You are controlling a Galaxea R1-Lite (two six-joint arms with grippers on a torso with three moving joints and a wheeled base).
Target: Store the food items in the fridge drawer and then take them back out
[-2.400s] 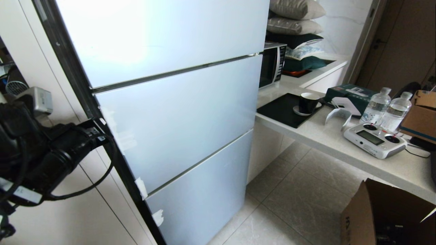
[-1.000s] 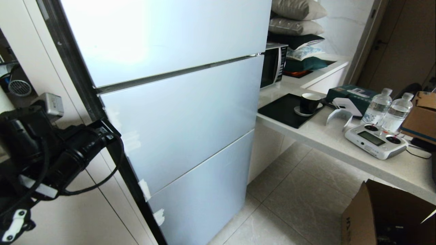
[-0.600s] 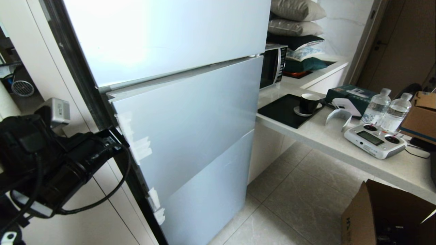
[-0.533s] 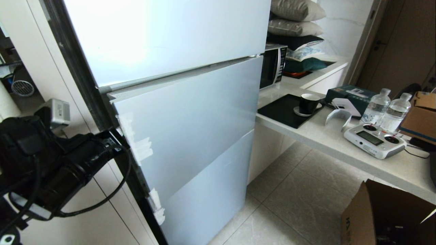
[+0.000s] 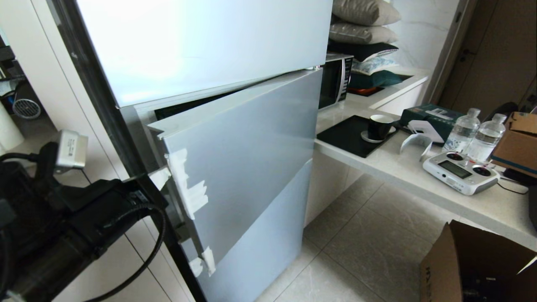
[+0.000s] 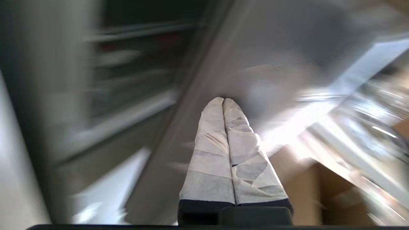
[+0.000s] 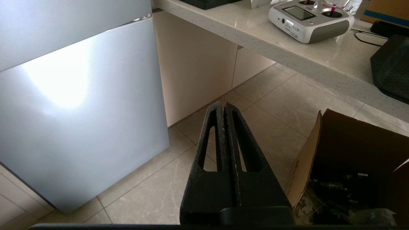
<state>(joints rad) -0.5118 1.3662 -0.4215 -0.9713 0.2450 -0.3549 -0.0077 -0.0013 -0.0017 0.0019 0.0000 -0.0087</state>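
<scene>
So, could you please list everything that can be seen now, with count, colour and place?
fridge: one, pale silver-blue, left and centre.
middle fridge door: one, silver, ajar, white tape at its edge.
microwave: one, dark, beside the fridge.
cushions: several, grey and teal, stacked behind the microwave.
counter: one, light stone, right.
black tray: one, on the counter.
cup: one, dark, on a saucer.
water bottles: two, clear.
remote controller: one, white.
cardboard box: one, brown, on the floor.
left gripper: taped white, shut, behind the door's edge.
right gripper: black, shut, above the floor.
</scene>
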